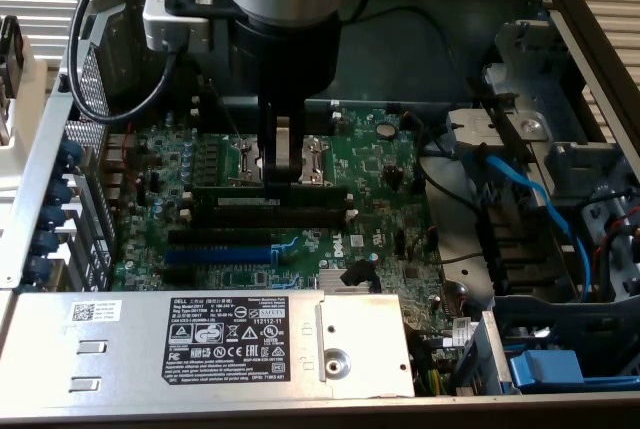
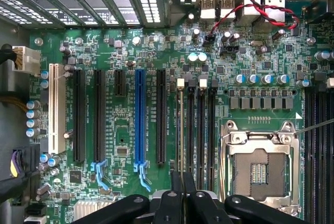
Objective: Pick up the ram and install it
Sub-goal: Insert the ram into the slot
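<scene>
Tool: the tool (image 1: 283, 177) hangs straight down over the motherboard (image 1: 385, 174), fingers pressed almost together, pinching the ram (image 1: 235, 194) at the middle of its upper edge.
Ram: on edge, running along the black slots (image 2: 201, 130), between the blue slot (image 2: 140, 119) and the CPU socket (image 2: 259, 169); how deep it sits cannot be told.
Near side: a grey power supply (image 1: 225, 344) with a black label, well apart from the tool.
</scene>
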Controlling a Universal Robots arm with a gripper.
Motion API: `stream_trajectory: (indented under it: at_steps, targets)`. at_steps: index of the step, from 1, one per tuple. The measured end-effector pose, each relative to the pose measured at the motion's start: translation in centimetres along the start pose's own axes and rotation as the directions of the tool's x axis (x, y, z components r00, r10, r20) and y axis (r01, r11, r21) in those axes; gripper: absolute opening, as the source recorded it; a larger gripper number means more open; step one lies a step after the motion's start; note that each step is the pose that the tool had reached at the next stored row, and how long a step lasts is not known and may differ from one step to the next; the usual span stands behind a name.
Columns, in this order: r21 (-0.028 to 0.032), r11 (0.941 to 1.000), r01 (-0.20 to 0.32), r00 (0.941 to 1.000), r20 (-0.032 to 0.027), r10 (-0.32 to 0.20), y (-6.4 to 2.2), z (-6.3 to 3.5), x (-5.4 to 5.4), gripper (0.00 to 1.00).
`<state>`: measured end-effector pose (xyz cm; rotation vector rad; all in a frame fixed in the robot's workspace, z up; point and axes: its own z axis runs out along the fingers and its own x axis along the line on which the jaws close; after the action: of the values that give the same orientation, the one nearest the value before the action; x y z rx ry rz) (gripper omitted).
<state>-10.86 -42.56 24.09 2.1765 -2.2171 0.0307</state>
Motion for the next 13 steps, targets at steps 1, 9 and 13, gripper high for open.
stream_trajectory:
  at_steps: [1,9,13]
  targets:
    - [0.0,1.0,-0.001,1.0,0.0,0.001,0.0,0.01,0.0,0.12]
    - [-0.0001,1.0,-0.005,1.0,0.0001,0.005,0.0,0.05,0.0,0.12]
    - [-0.0002,1.0,-0.004,1.0,0.0,0.004,0.0,0.13,0.0,0.12]
